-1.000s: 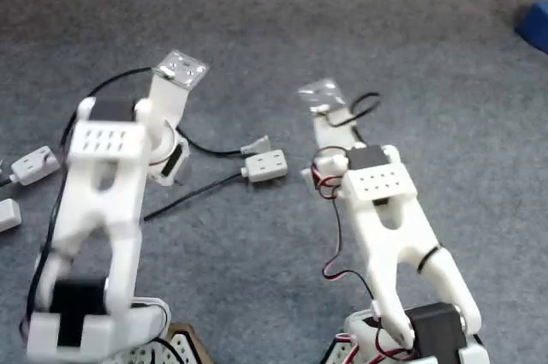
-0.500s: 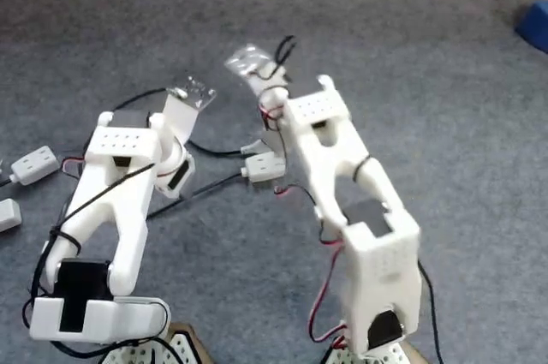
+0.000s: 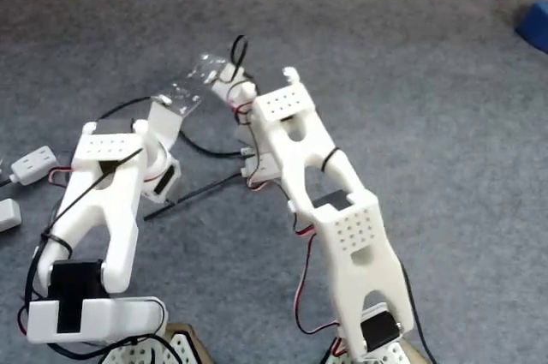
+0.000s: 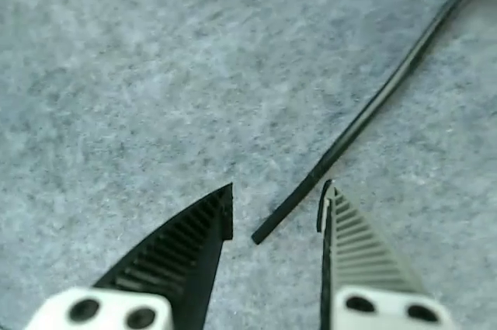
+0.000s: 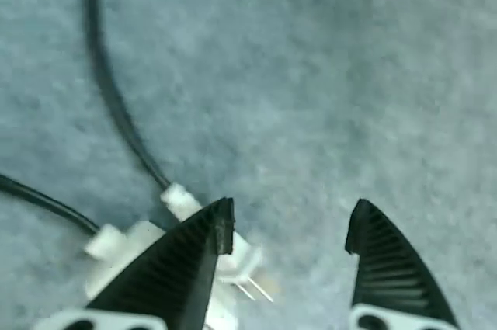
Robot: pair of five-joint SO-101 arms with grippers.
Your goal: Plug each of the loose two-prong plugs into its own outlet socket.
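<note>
Grey carpet (image 3: 445,124) covers the whole work surface.

Left gripper (image 4: 277,185): fingers spread, nothing pinched. It is low over the carpet. The loose end of a thin black cable (image 4: 365,112) lies on the carpet in the gap between the fingertips, touching neither. The cable runs off diagonally away from the gripper.

Right gripper (image 5: 293,204): fingers part open, nothing held. The white two-prong plug (image 5: 233,264) lies on the carpet just beside one finger and is partly hidden behind it. Both metal prongs are bare and point into the gap between the fingers. A black lead (image 5: 116,105) curves away from the plug's back end. A second white moulded piece sits just beside the plug, with its own dark lead going out of frame.

High view: both arms reach forward and their gripper ends are close together near the middle of the carpet. One white outlet socket (image 3: 34,164) lies far over by the left edge, well apart from both grippers. A small white block (image 3: 7,214) lies near it. A second socket (image 3: 252,176) shows partly from beside the right arm, mostly covered. A blue object (image 3: 535,26) sits at the far right corner.
</note>
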